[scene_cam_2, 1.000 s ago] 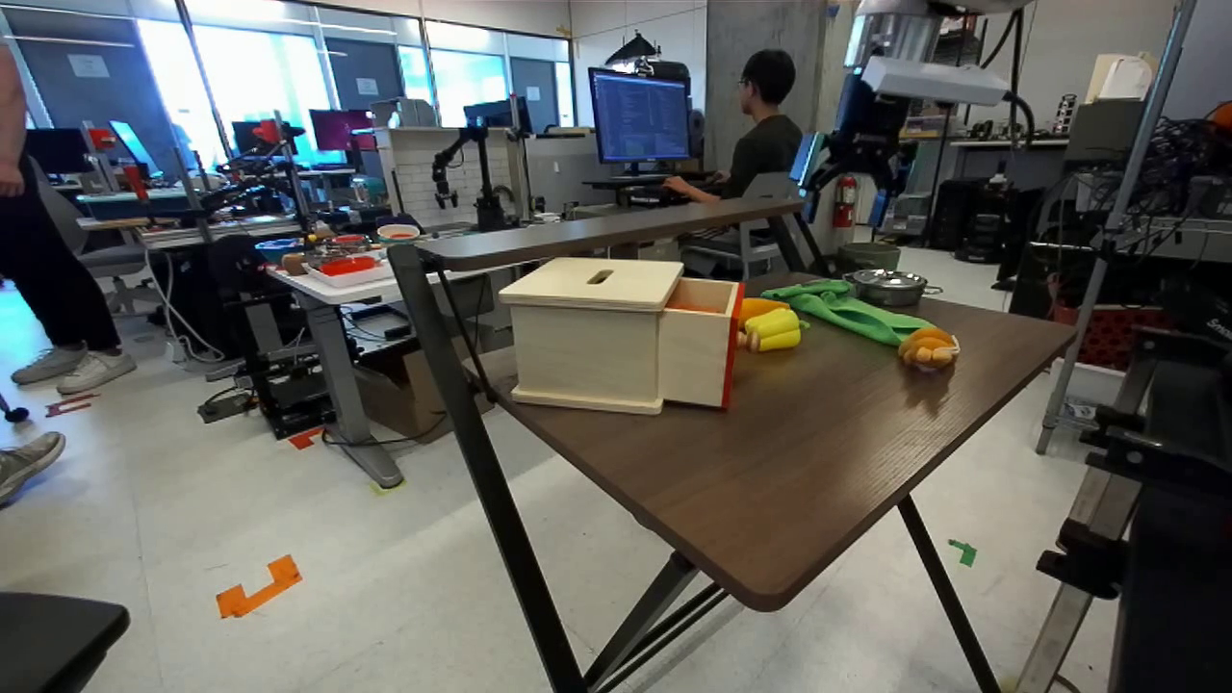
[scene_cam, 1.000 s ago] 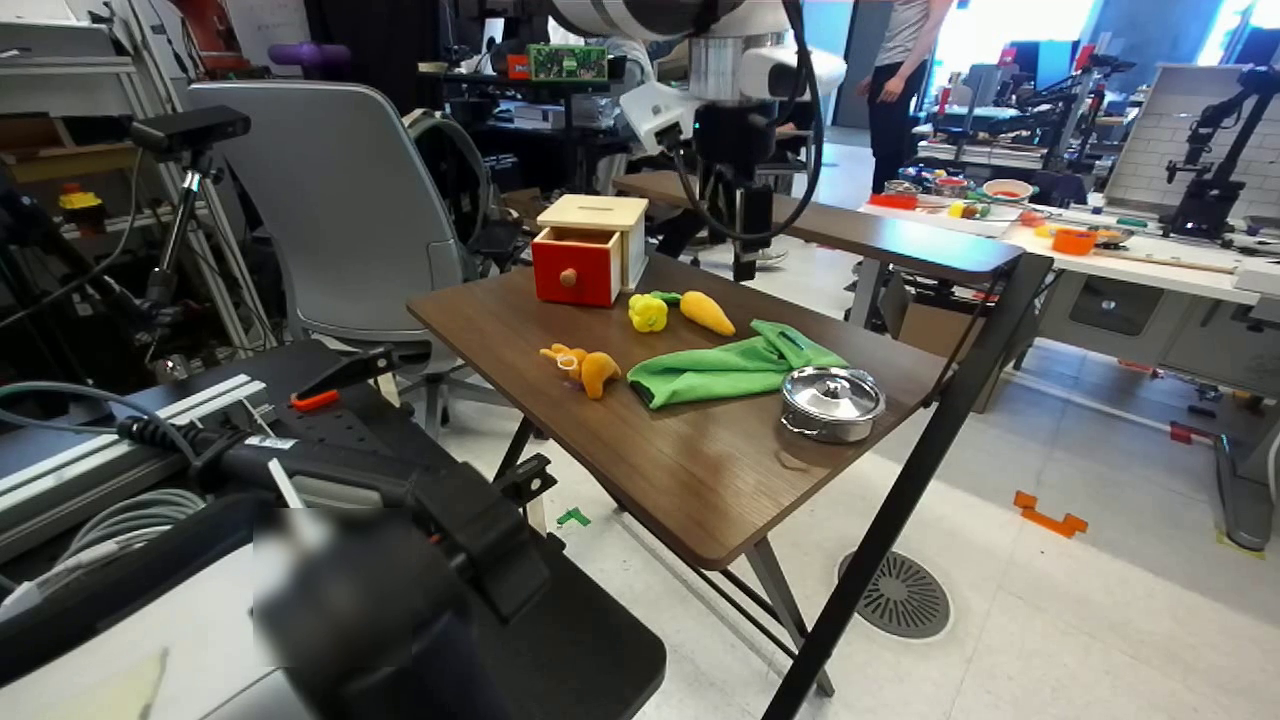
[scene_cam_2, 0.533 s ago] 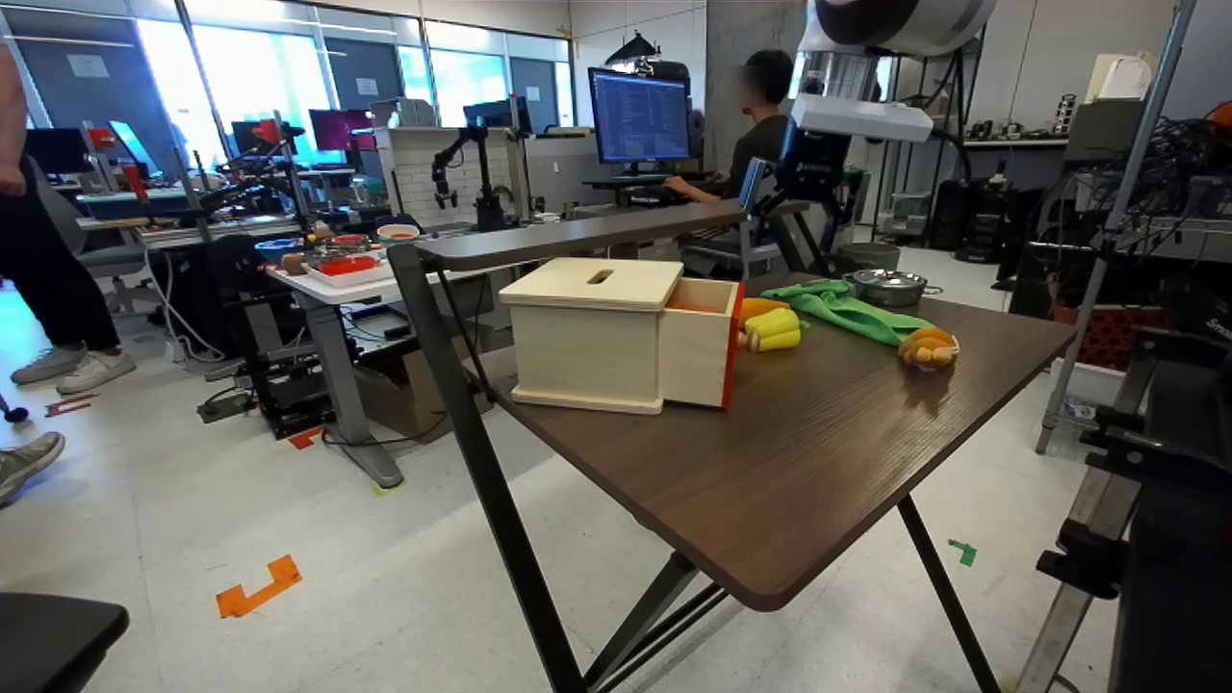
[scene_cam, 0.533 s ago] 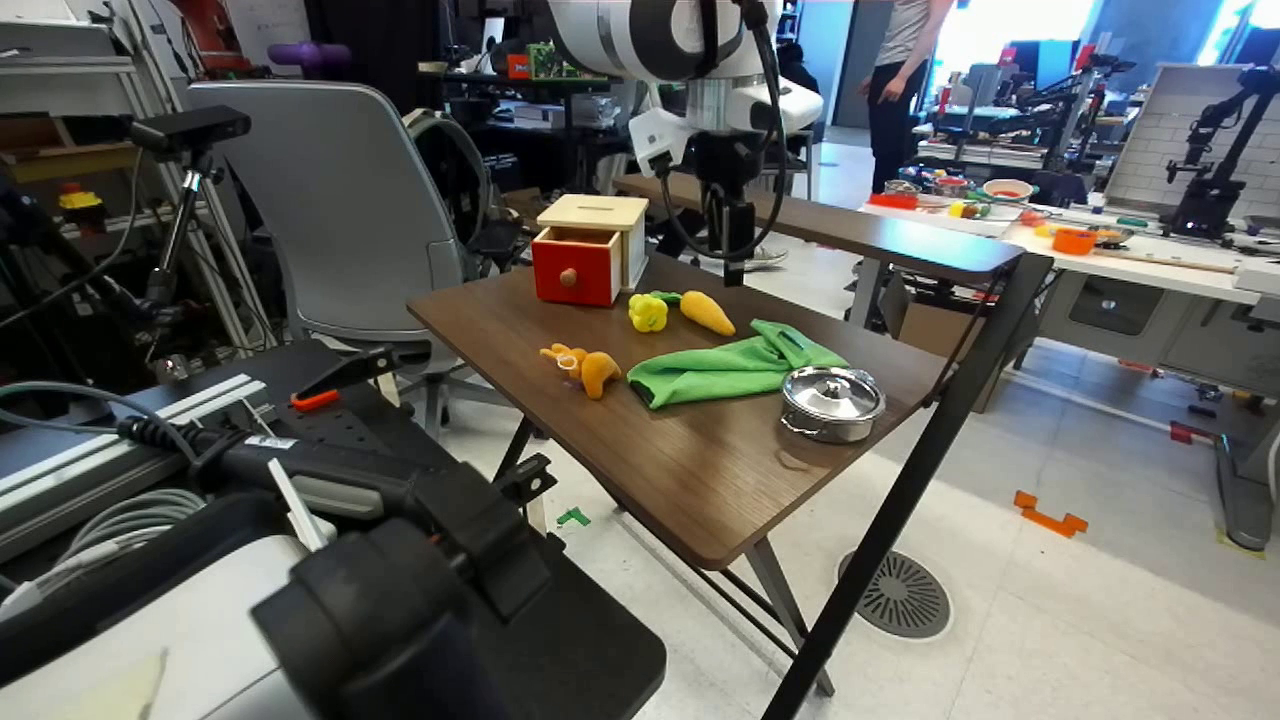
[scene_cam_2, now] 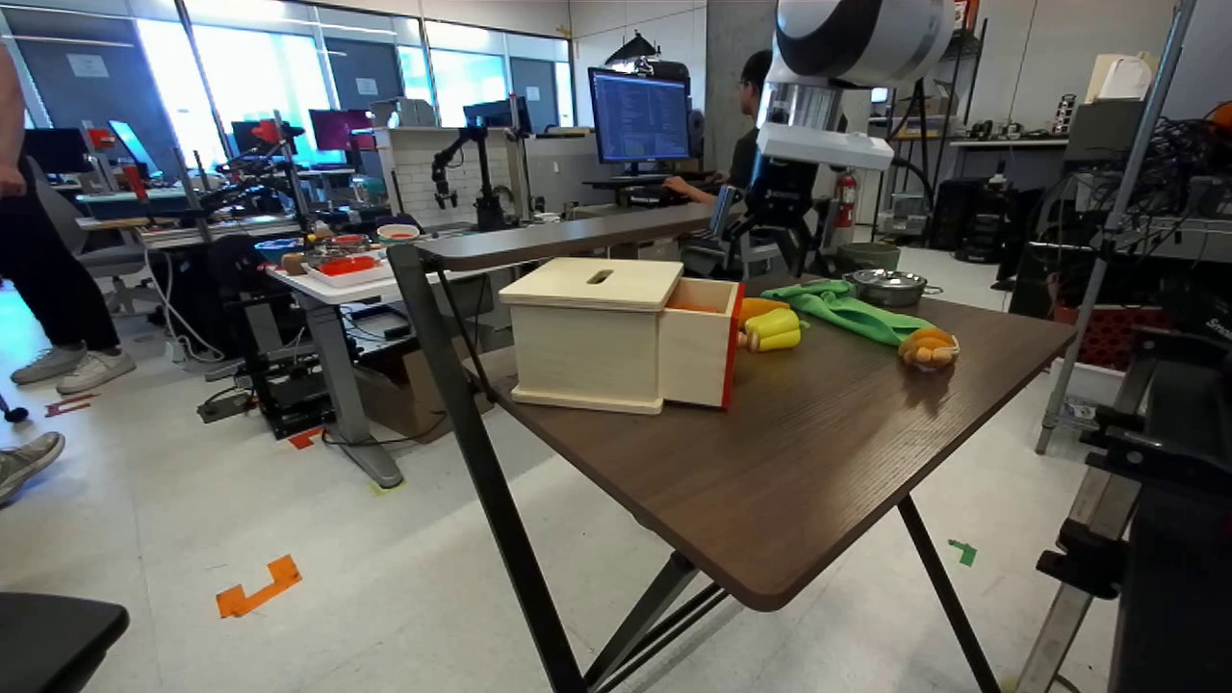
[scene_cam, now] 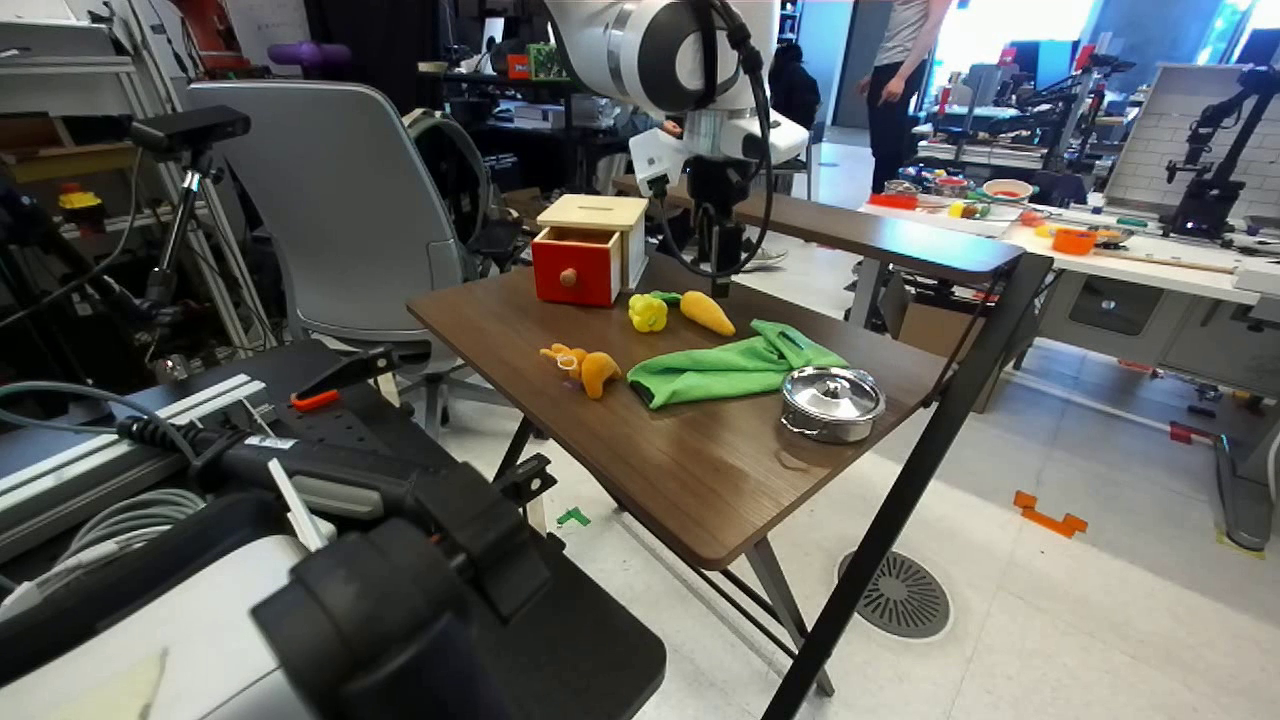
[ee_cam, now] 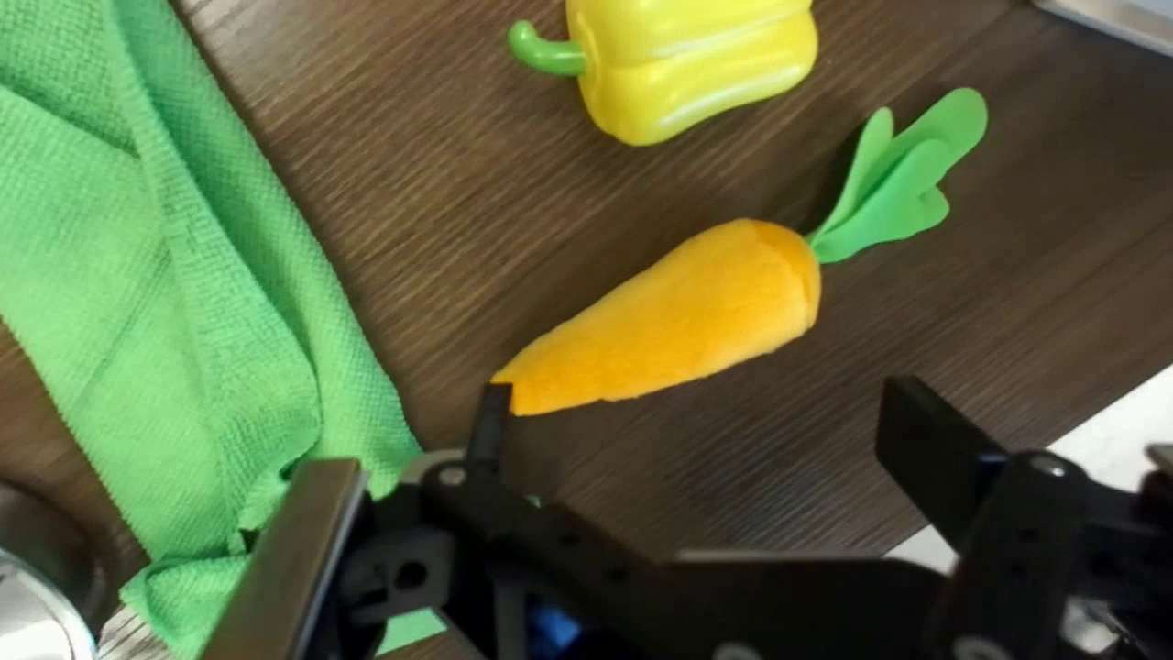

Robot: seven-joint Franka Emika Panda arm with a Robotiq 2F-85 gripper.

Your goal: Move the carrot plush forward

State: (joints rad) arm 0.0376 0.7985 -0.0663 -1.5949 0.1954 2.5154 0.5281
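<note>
The arm and its gripper stand lower than a moment earlier and a little further toward the wooden box; the carrot plush and its neighbours keep their places.

The carrot plush lies on the worktop, nearer the edge along the raised shelf than the opposite edge, its narrow tip toward the green cloth and its green leaves toward the box. The gripper hangs over it, pointing down, its fingers spread wide apart. In the wrist view the end of one finger overlaps the carrot's tip; I cannot tell whether they touch.

Near the carrot, and apart from it, a yellow pepper lies with its stem toward the cloth. The cloth, folded and creased, runs from the shelf side toward the opposite edge. Just beside it a lidded metal pot stands near the end edge away from the box. An orange toy lies near the cloth's other end, the closest of the toys to the edge opposite the shelf. The box stands near a corner on the shelf side, its red drawer pulled partly out toward that opposite edge.
</note>
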